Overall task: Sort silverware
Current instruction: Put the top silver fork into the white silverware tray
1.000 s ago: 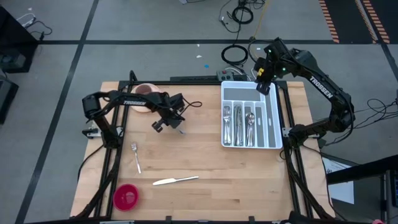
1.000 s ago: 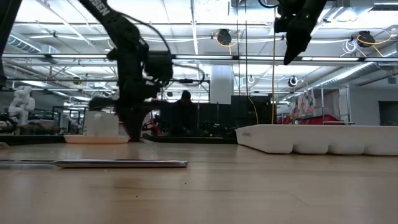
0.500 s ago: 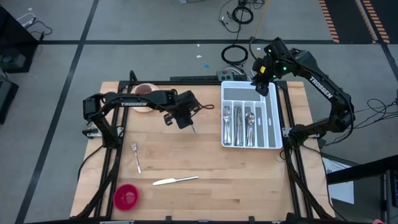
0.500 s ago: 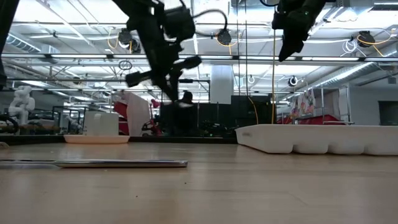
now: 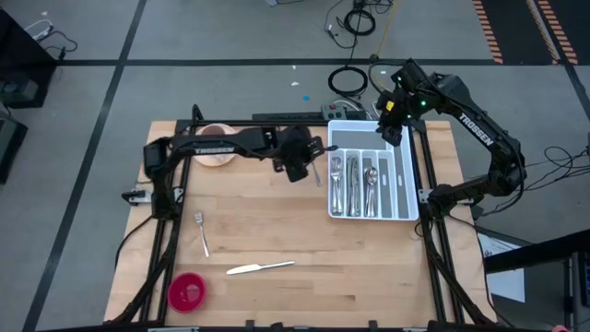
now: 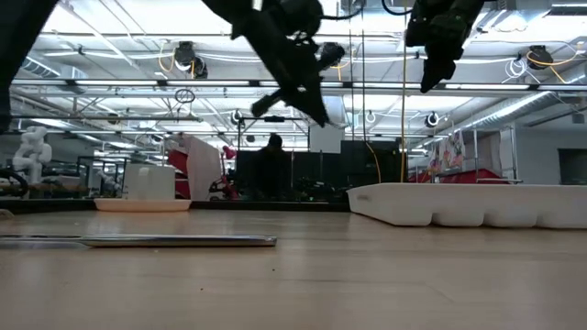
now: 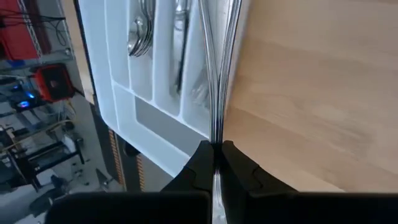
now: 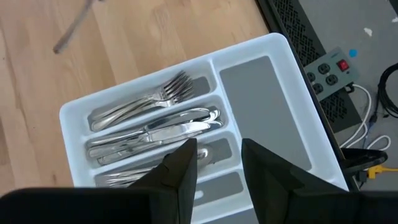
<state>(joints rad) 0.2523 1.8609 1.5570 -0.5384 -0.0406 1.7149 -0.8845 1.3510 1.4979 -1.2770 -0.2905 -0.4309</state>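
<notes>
My left gripper (image 5: 309,167) hangs above the table just left of the white tray (image 5: 407,194), shut on a slim piece of silverware (image 5: 317,175). In the left wrist view that piece (image 7: 221,74) shows edge-on, reaching out over the tray's edge (image 7: 112,93). Forks (image 5: 336,181), knives (image 5: 352,181) and spoons (image 5: 370,181) lie in the tray's long compartments. A fork (image 5: 201,232) and a knife (image 5: 260,268) lie flat on the wood. My right gripper (image 5: 391,125) is open high above the tray's far end, with nothing between its fingers (image 8: 183,165). My left gripper pinches one end of the silverware piece (image 7: 216,134) between its two fingers. The fingers slant down toward the tray, and the piece runs on past their tips in line with them. It is lifted clear of the table. Which end is held is hidden by the fingers.
A shallow pink dish stands at the far left of the table. A red round thing (image 5: 187,291) lies near the front left corner. In the low view the knife (image 6: 174,241) lies close in front, with the tray (image 6: 477,205) at the right.
My left gripper has risen and gone toward the table's right edge, from near the dish to just beside the tray. Its wrist has rolled on the way. The silverware piece has gone with it, lifted clear of the wood.
</notes>
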